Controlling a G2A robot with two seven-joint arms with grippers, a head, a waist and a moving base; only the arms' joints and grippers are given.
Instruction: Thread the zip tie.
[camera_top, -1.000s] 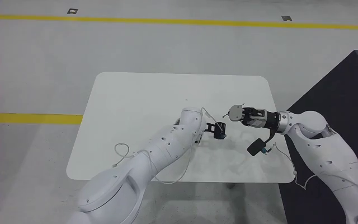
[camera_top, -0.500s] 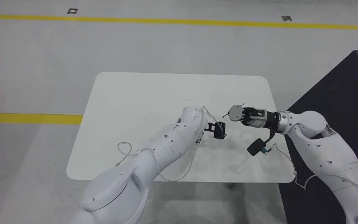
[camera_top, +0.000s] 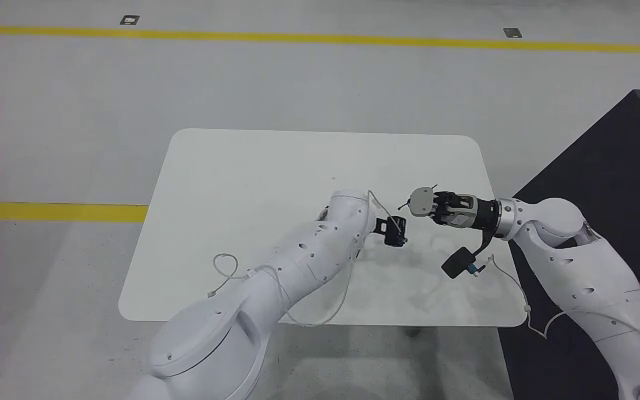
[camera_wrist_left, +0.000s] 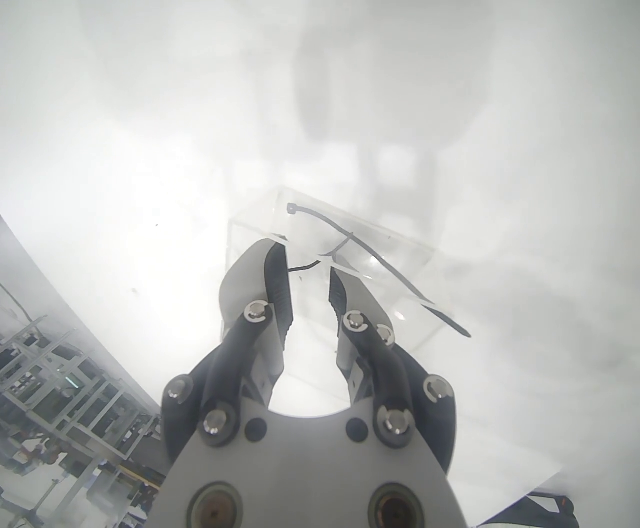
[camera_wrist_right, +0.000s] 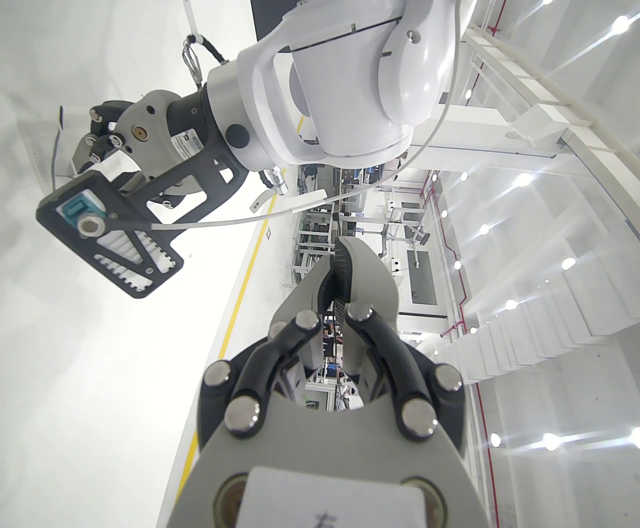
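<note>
Right of the worktop's (camera_top: 250, 200) middle, the left gripper (camera_wrist_left: 305, 260) holds its fingers apart at the edge of a clear box (camera_wrist_left: 395, 245). The black zip tie (camera_wrist_left: 325, 222) lies across that box, just past the fingertips. Nearer the right edge, the right gripper (camera_wrist_right: 337, 250) has its fingers pressed together.

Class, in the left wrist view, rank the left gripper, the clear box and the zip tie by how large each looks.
1. left gripper: largest, but nearest the camera.
2. clear box: next.
3. zip tie: smallest, a thin black strip across the box.
</note>
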